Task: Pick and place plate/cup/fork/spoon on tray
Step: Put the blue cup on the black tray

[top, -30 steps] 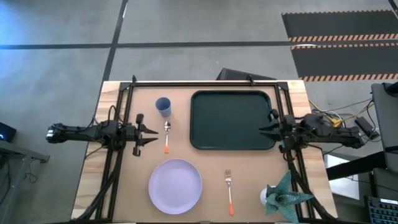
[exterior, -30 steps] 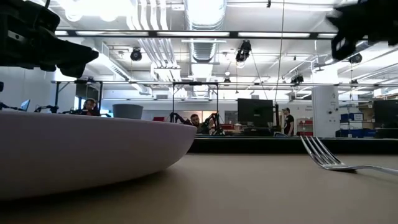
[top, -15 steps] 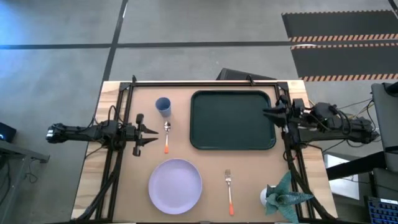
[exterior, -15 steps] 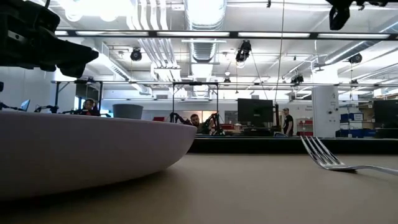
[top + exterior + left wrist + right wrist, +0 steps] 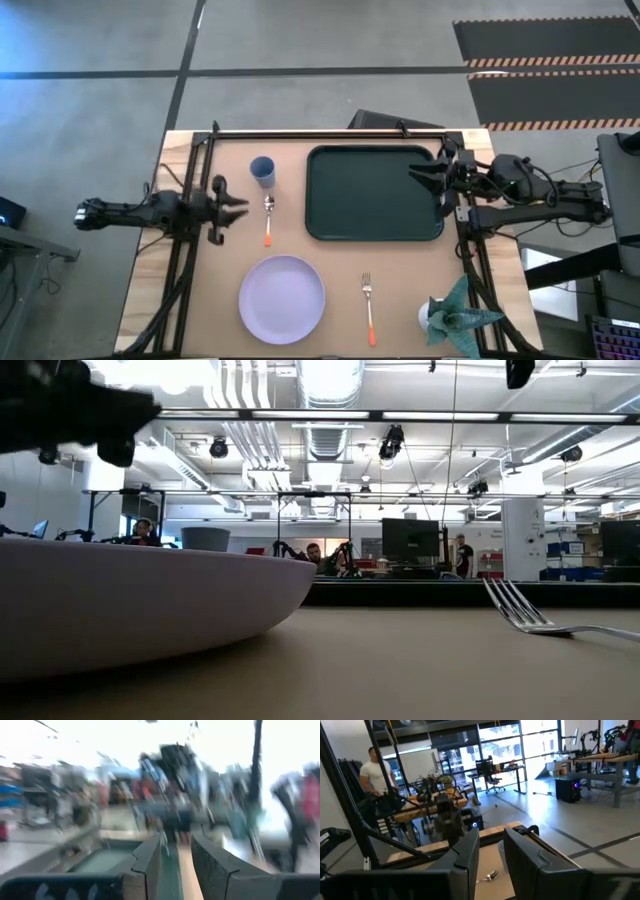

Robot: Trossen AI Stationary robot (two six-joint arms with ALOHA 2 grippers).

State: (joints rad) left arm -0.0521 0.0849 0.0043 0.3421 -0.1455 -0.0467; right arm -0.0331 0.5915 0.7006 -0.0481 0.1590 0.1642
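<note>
The lavender plate lies near the table's front edge, and its rim fills the low view's left. The light-blue cup stands upright left of the dark green tray. The spoon lies below the cup, bowl toward the far edge. The fork lies right of the plate, tines toward the far edge. My left gripper is open, just left of the spoon and above the table. My right gripper is open above the tray's right edge.
A teal folded-paper plant in a white pot stands at the front right corner. Black frame rails run along the table's far edge and sides. A person in a white shirt stands in the room beyond the table.
My right gripper has risen and gone from the tray's right rim toward the far edge and leftward, over the tray's right part. My left gripper has shifted a little up and toward the far edge beside the spoon. The tableware has kept still.
</note>
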